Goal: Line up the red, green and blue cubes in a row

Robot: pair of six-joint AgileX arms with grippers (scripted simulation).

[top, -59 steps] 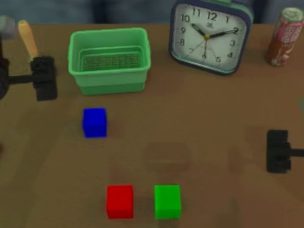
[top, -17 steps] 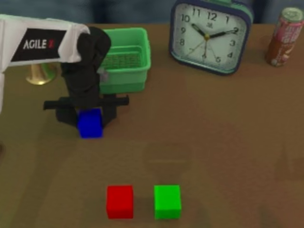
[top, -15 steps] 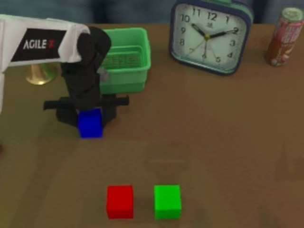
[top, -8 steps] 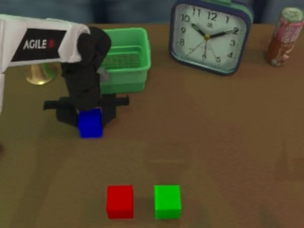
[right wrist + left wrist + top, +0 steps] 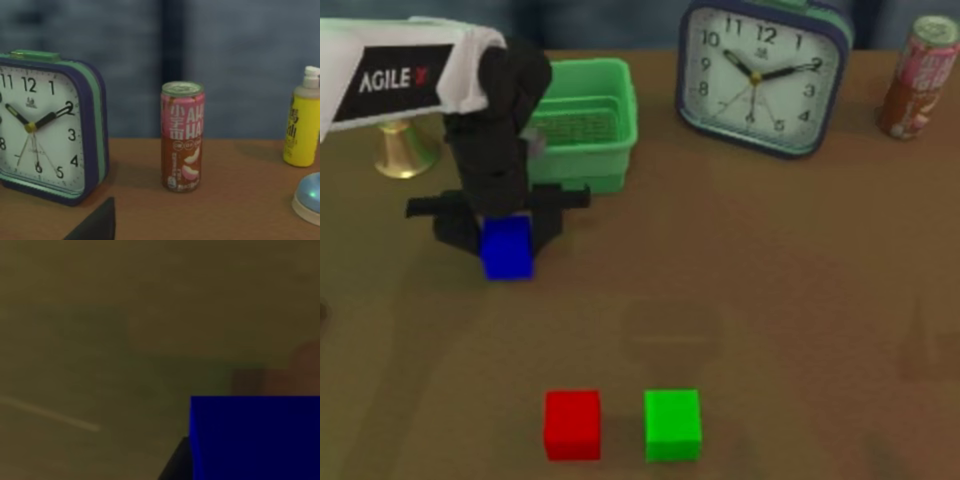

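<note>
My left gripper [image 5: 506, 240] is shut on the blue cube [image 5: 507, 248], at the table's left in front of the basket. The left wrist view shows that blue cube [image 5: 255, 437] filling one corner, with a dark fingertip [image 5: 176, 467] against its side. The red cube [image 5: 571, 424] and the green cube [image 5: 672, 424] sit side by side near the front edge, a small gap between them. My right arm is out of the top view. The right wrist view shows one dark fingertip [image 5: 97, 225] far to one side, with nothing held.
A pale green basket [image 5: 582, 172] stands just behind the left gripper. An alarm clock [image 5: 760, 75] and a pink can [image 5: 918, 78] stand at the back right, a brass bell [image 5: 400, 150] at the back left. A yellow bottle [image 5: 302, 125] appears in the right wrist view.
The left arm came in from the left edge and closed on the blue cube. In the last half second cube and gripper shifted slightly toward the back. The right gripper left the top view.
</note>
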